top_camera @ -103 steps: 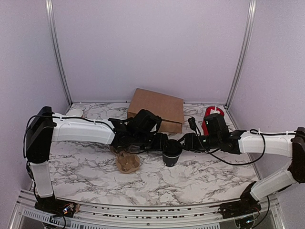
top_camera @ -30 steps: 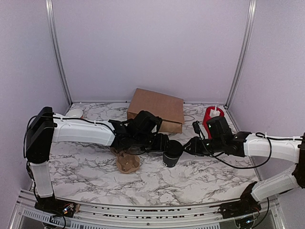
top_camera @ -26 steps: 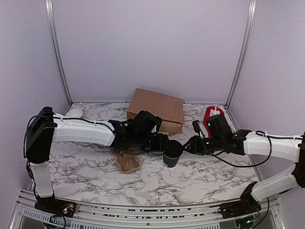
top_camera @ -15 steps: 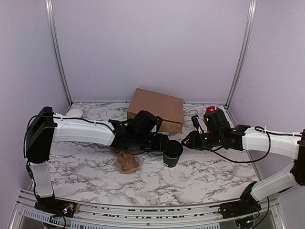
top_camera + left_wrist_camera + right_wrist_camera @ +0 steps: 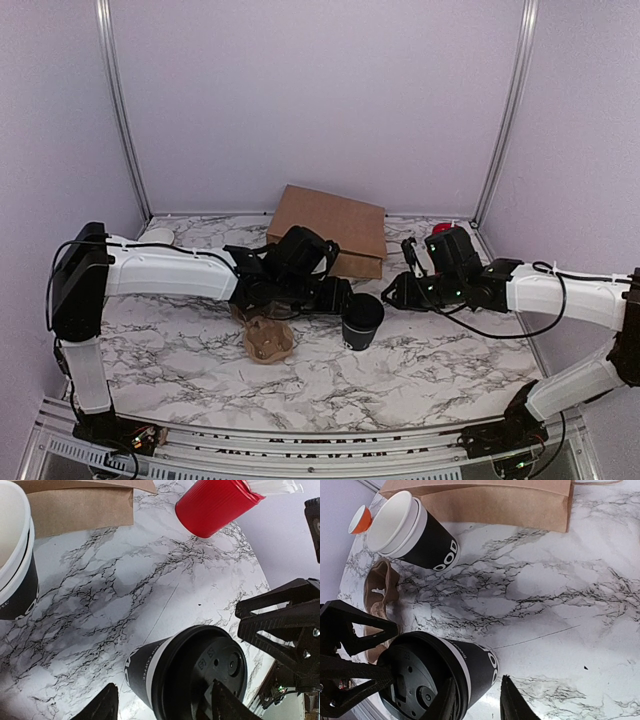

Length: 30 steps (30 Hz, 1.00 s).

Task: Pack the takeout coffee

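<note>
The takeout coffee (image 5: 361, 320), a black cup with white lettering and a black lid, stands upright on the marble table (image 5: 440, 360). My left gripper (image 5: 338, 300) is at its left side. In the left wrist view the cup (image 5: 192, 672) sits between the partly open fingers of the left gripper (image 5: 162, 706), with a gap at the left finger. My right gripper (image 5: 389, 292) hovers just right of the cup, apart from it. In the right wrist view its fingers stand partly open around nothing (image 5: 479, 701), with the lidded cup (image 5: 427, 680) below and to the left.
A brown paper bag (image 5: 332, 228) lies behind the cup. Stacked lidless black cups (image 5: 415, 535) and a brown molded cup carrier are to the left. A red cylinder (image 5: 215, 504) stands back right. A small orange cup (image 5: 359, 520) is far left.
My right gripper has pulled away from the cup's lid, up and back to the right. The lidded cup stays in place. The left arm has hardly moved.
</note>
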Each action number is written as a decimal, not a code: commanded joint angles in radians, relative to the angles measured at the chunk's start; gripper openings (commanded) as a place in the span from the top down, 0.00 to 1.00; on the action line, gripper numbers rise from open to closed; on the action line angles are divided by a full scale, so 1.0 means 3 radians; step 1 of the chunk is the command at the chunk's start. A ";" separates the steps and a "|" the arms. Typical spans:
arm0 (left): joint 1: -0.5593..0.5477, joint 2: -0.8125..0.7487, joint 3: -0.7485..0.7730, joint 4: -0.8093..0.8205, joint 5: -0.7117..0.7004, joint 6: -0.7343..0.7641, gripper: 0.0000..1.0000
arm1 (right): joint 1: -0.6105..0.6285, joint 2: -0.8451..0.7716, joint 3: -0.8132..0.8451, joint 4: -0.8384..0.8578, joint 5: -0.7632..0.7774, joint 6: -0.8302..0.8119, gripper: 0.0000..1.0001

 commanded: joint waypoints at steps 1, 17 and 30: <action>0.0006 -0.0266 -0.0168 -0.0094 -0.0006 0.0020 0.36 | 0.0023 0.0011 0.0210 -0.0020 0.0053 -0.0124 0.70; -0.0022 -0.0398 -0.0411 -0.0073 -0.0121 -0.0032 0.38 | 0.0397 0.0012 0.0542 -0.0192 0.0205 -0.0472 0.67; -0.0022 -0.0271 -0.0367 -0.0060 -0.0124 -0.0050 0.43 | 0.0761 0.0422 0.0720 -0.0417 0.0495 -0.0490 0.77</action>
